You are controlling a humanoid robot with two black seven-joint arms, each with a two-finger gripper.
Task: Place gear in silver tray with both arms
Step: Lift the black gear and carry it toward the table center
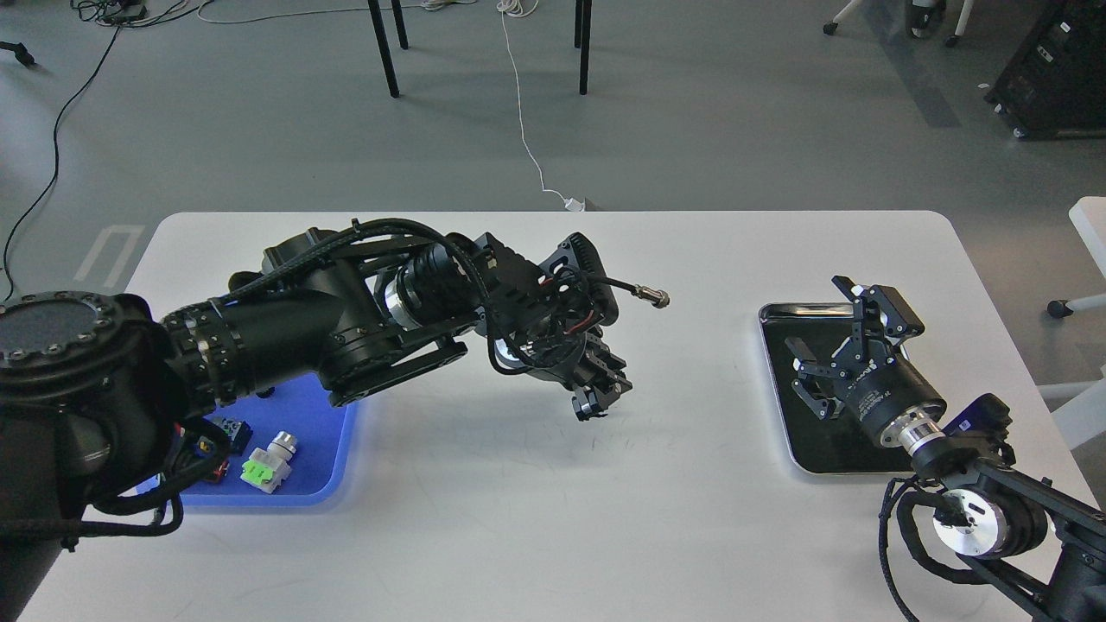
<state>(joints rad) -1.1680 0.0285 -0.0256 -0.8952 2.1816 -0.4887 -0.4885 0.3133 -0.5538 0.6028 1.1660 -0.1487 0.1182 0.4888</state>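
The silver tray [808, 453], shiny rim and black inside, lies at the right of the white table. My right gripper [831, 345] hovers open and empty over the tray's far half. My left arm reaches across the table from the left. Its gripper [598, 402] points down just above the table's middle, well left of the tray. It is dark and its fingers look close together. A tiny pale bit shows at the tip, but I cannot tell whether it is a held part. No gear shows clearly. My left arm hides much of the blue tray.
The blue plastic tray [333, 471] sits at the left front, with a green-and-white push-button [266, 462] and other switches partly under my arm. A cable plug [657, 299] sticks out from my left wrist. Chair legs stand on the floor beyond the table.
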